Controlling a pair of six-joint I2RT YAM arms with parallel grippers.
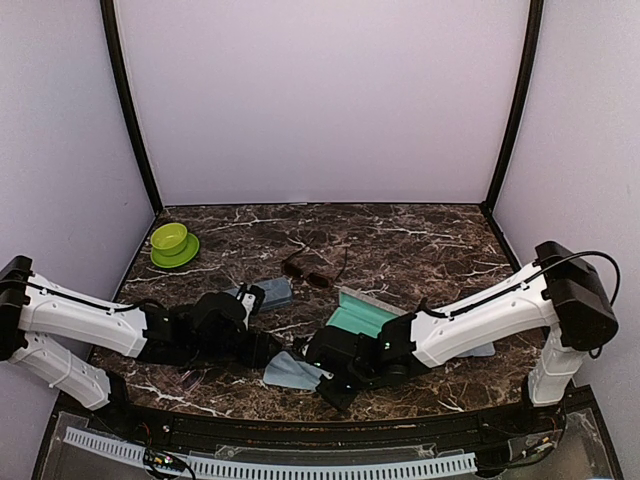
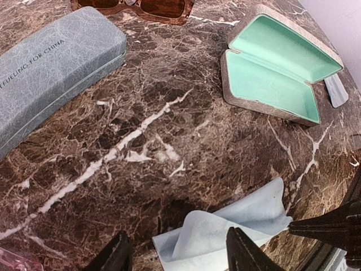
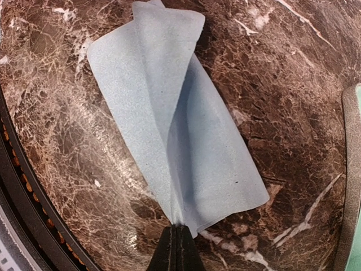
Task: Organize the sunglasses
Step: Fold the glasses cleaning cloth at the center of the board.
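The sunglasses with dark reddish-brown lenses (image 1: 308, 272) lie with their arms open at mid-table; their lower edge shows at the top of the left wrist view (image 2: 135, 7). Of the purple-tinted pair only a pinkish sliver (image 2: 16, 261) shows, at the bottom-left corner of the left wrist view. My right gripper (image 3: 177, 230) is shut on the near edge of a light-blue cloth (image 3: 180, 118), which lies creased on the table (image 1: 292, 371). My left gripper (image 2: 180, 257) is open and empty, its fingers just over the cloth's other end (image 2: 225, 231). The two grippers face each other across the cloth.
A closed blue-grey case (image 2: 51, 68) lies left of the sunglasses. A beige case (image 2: 279, 70) stands open, showing its teal lining, with a second cloth (image 2: 337, 90) to the right of it. A green bowl (image 1: 174, 243) sits at the back left. The table's front edge (image 3: 22, 186) is close.
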